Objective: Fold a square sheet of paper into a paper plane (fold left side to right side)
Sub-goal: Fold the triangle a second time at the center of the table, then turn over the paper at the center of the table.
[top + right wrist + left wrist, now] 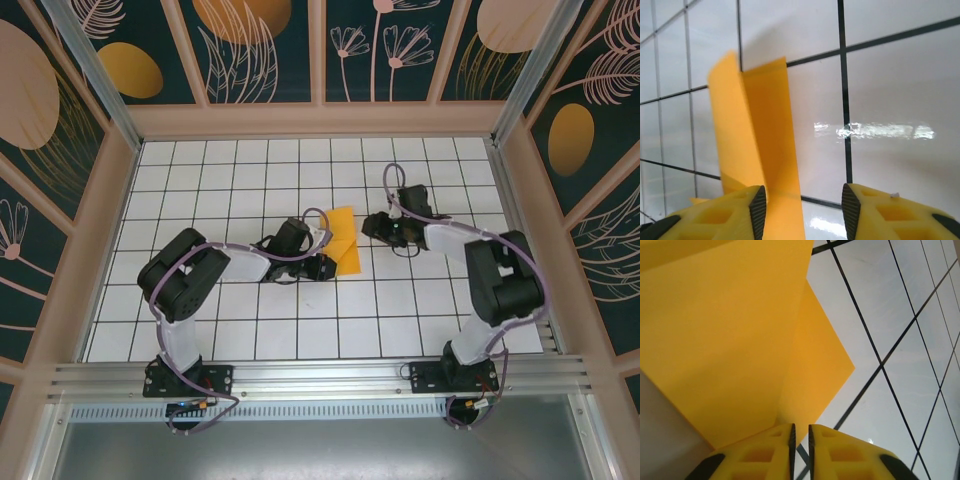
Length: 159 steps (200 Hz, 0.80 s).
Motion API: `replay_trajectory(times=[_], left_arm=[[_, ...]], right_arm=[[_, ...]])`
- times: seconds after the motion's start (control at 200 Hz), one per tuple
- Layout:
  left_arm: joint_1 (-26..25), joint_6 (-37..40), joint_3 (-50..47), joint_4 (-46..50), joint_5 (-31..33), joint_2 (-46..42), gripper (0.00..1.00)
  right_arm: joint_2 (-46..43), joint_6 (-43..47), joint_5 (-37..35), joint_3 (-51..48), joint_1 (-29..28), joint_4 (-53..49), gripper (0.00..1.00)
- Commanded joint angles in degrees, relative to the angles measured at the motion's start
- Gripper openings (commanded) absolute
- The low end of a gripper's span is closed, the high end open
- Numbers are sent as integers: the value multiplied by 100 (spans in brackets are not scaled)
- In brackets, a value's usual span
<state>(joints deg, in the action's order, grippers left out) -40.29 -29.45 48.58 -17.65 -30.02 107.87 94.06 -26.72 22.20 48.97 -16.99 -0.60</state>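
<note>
Right claw (pixel 803 196) beside orange paper (pixel 757 135)

The square sheet of paper (pixel 343 240) is thin, matt, smooth orange paper. Under it the tile floor (pixel 420 300) is glossy white, mirroring light. Beside the paper, the right gripper (pixel 804 207) has yellow plastic fingers (pixel 715 220) with matt black pads (pixel 758 207).

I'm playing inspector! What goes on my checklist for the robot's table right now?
Surface: white tiled table, shiny, with black grid lines.
Job's things: orange paper, partly folded, one flap standing up.
Clutter: nothing seen.
Grippers: left gripper barely open, paper just ahead; right gripper half open, paper beside one finger.
Cables: purple cables run along both arms.
Surroundings: painted walls with leaves and ovals; metal rail at the near edge.
</note>
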Motion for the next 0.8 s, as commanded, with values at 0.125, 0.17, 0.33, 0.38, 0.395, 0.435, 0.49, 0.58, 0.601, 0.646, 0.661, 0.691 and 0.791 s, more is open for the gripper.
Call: replay_trajectory(times=[0.125,0.17,0.33,0.38,0.395,0.435,0.49,0.58,0.601,0.646,0.661,0.691,0.791], left_arm=[[80,153,201,776,-25,-846,38],[142,183,213,866,88,-934,43],[296,396,303,1132,426,-1190,54],[327,444,385,1158,424,-1092,54],[329,453,399,1158,413,-1046,55],[322,486,484,1147,384,-924,55],[329,515,620,1156,400,-654,56],[338,547,891,1150,332,-306,55],[338,546,949,1140,286,-240,55],[337,520,1036,1082,149,-105,52],[338,507,1061,1068,117,-70,51],[334,495,1095,1041,94,-17,47],[333,484,1129,1104,368,16,24]], right_arm=[[-1156,-46,-114,-876,65,518,67],[-1306,-108,1,-1053,65,635,69],[-1527,-313,401,-1447,61,1001,70],[-1539,-372,474,-1531,49,1079,70],[-1540,-381,486,-1544,54,1092,70],[-1536,-387,505,-1570,34,1098,70],[-1511,-403,512,-1584,14,1102,70],[-1459,-404,531,-1584,-37,1081,70],[-1440,-404,536,-1584,-50,1080,70],[-1405,-404,540,-1575,-79,1081,70],[-1401,-404,551,-1575,-83,1082,70],[-1376,-412,549,-1568,-92,1082,70],[-1274,-446,619,-1549,-142,1155,70]])
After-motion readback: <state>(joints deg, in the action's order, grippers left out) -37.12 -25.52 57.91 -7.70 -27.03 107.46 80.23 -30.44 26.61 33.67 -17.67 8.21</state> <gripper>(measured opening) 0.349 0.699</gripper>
